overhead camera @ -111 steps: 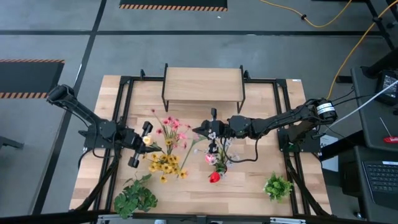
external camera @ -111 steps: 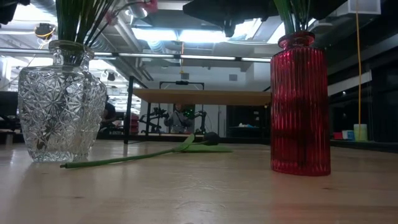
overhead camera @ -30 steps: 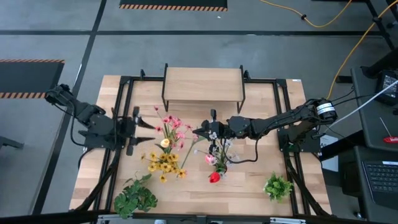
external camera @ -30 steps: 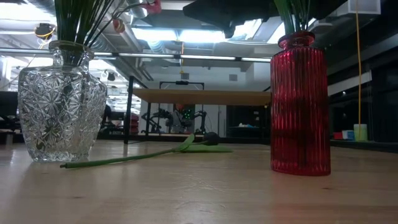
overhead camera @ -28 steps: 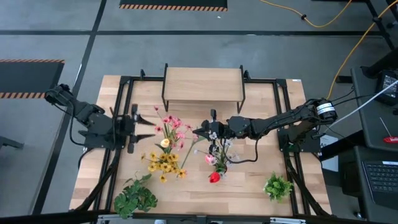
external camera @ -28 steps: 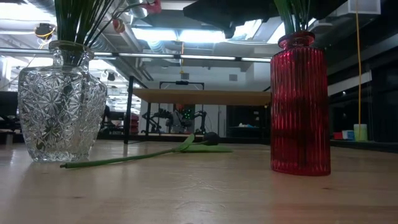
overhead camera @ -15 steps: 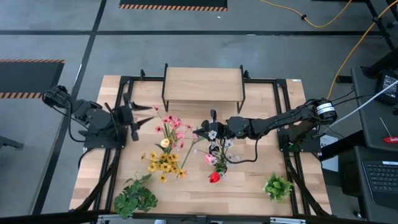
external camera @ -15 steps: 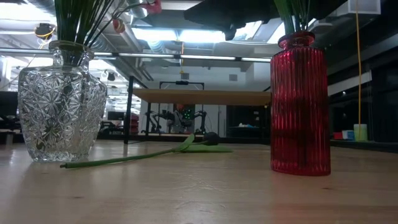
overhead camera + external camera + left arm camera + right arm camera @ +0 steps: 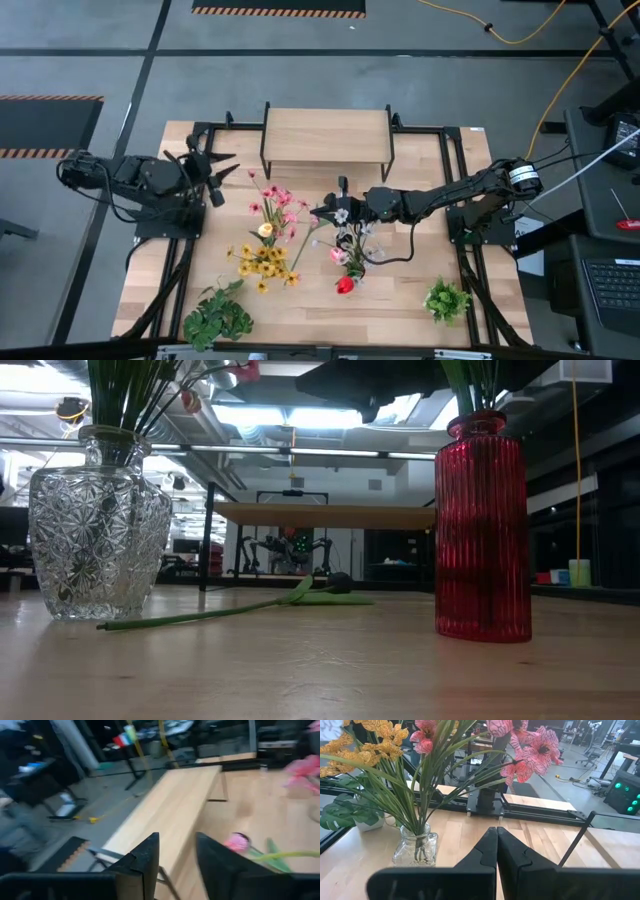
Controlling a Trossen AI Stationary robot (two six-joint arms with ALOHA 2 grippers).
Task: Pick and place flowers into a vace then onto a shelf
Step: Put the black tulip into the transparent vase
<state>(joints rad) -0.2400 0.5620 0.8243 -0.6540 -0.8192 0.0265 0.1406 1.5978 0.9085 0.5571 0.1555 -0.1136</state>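
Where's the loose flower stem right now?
In the low view, the loose stem lies flat on the table, between the glass vase and red vase.

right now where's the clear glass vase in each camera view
high view: left of table centre, hidden under the pink and yellow flowers.
low view: the clear vase stands at the left edge, near the camera.
left wrist view: not in it.
right wrist view: lower left, on the table.
shared landmark: the flowers standing in it; their green stems rise from its mouth in the low and right wrist views.
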